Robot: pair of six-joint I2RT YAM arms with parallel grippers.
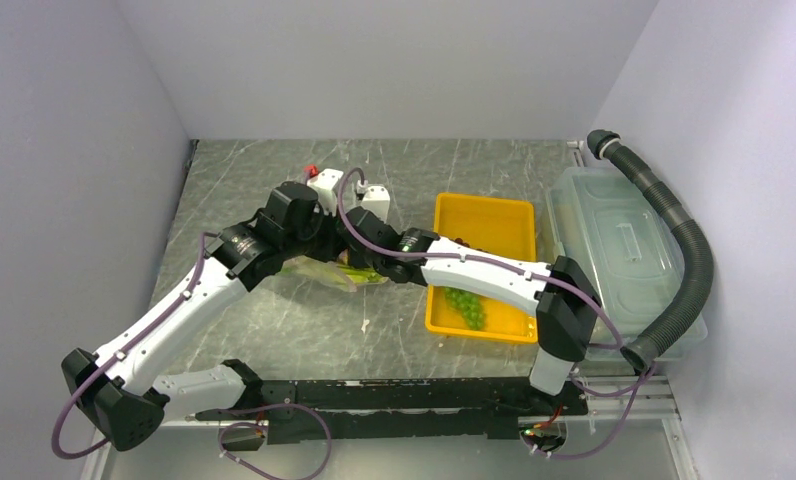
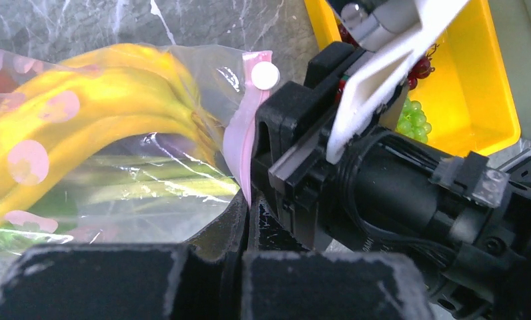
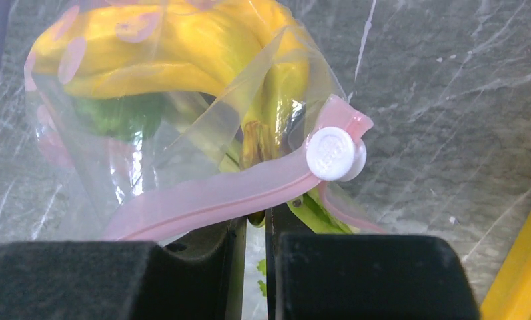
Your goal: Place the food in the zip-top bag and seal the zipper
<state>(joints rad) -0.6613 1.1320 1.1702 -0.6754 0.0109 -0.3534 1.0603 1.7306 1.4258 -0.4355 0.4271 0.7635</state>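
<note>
top external view: we see both arms reaching to the middle of the marble table [image 1: 274,330], their tools meeting over the zip-top bag [image 1: 319,272], which lies just left of the yellow tray [image 1: 486,222]. a bunch of green grapes [image 1: 464,305] sits at the tray's near end, outside the bag, and the left wrist view shows dark red grapes [image 2: 421,67] beside them. inside the bag we make out yellow bananas [image 3: 183,47], green leafy pieces [image 3: 116,113] and a pale green stalk [image 2: 156,190]. the left gripper [image 2: 244,220] is clenched, with the pink zipper [image 2: 239,137] running down into its tips. the right gripper [image 3: 256,230] pinches the bananas' stem end near the white round slider [image 3: 333,153]. the slider's face carries raised marks too blurred for us to read. pale pink dots [image 2: 27,160] are printed on the bag's film.
</note>
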